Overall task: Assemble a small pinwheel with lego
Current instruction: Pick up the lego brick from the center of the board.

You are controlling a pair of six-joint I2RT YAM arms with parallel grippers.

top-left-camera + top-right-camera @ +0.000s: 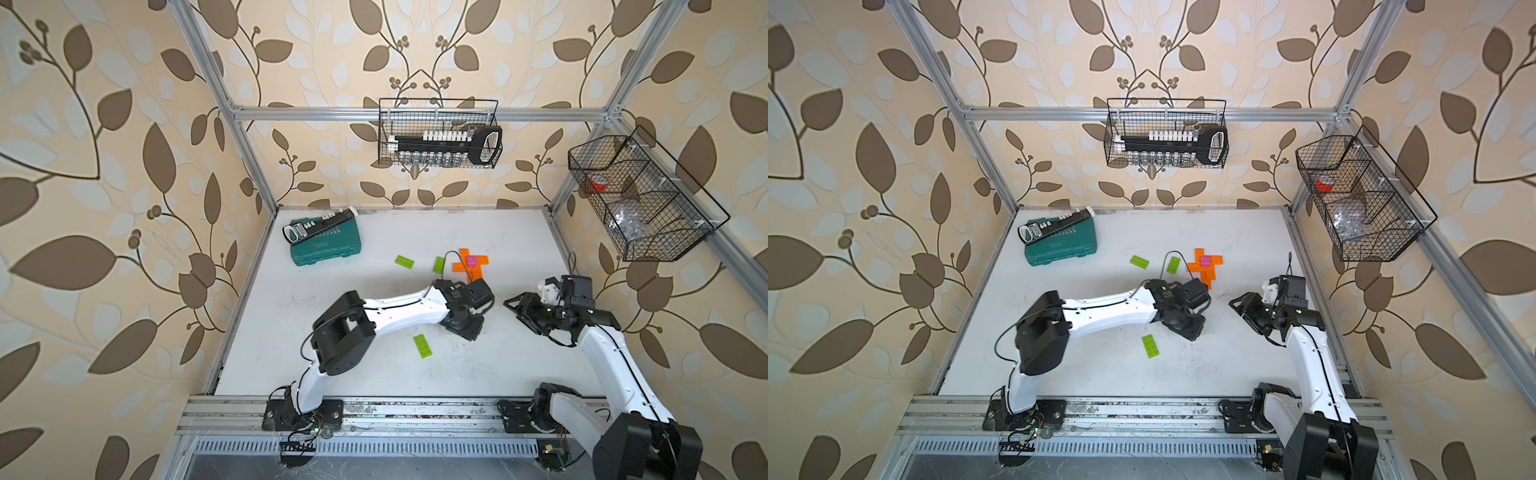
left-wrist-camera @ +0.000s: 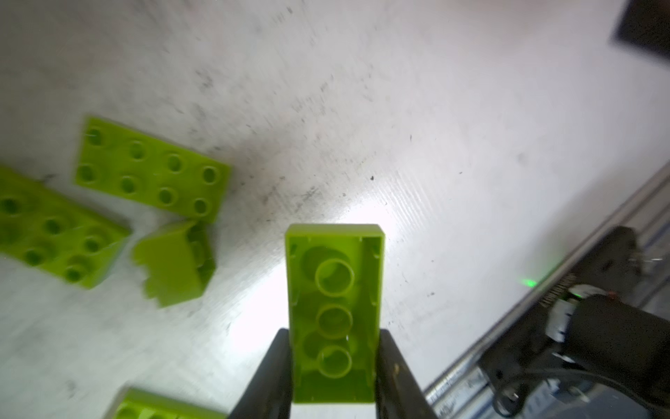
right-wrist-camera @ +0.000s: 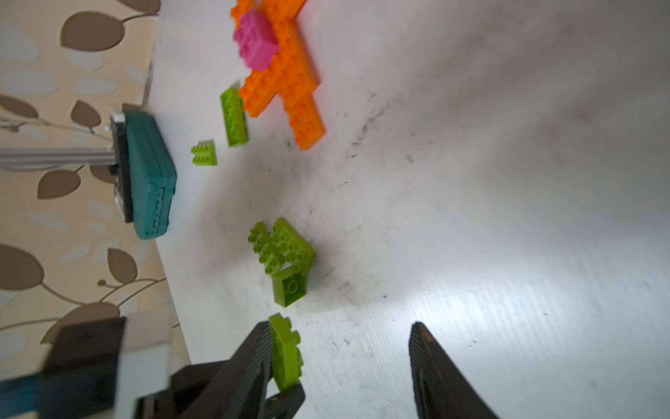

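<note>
Left pincer (image 2: 333, 335) gripping green brick (image 2: 334, 275), loose bricks (image 2: 152, 168) beside, teal case (image 1: 332, 249) beyond

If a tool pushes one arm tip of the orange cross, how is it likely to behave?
The orange cross lies flat and low on the white table, so it would probably slide or swivel, not tip. The bricks look rigid, yet the arms meet only near the pink brick, so a hard push may pop one loose.
</note>
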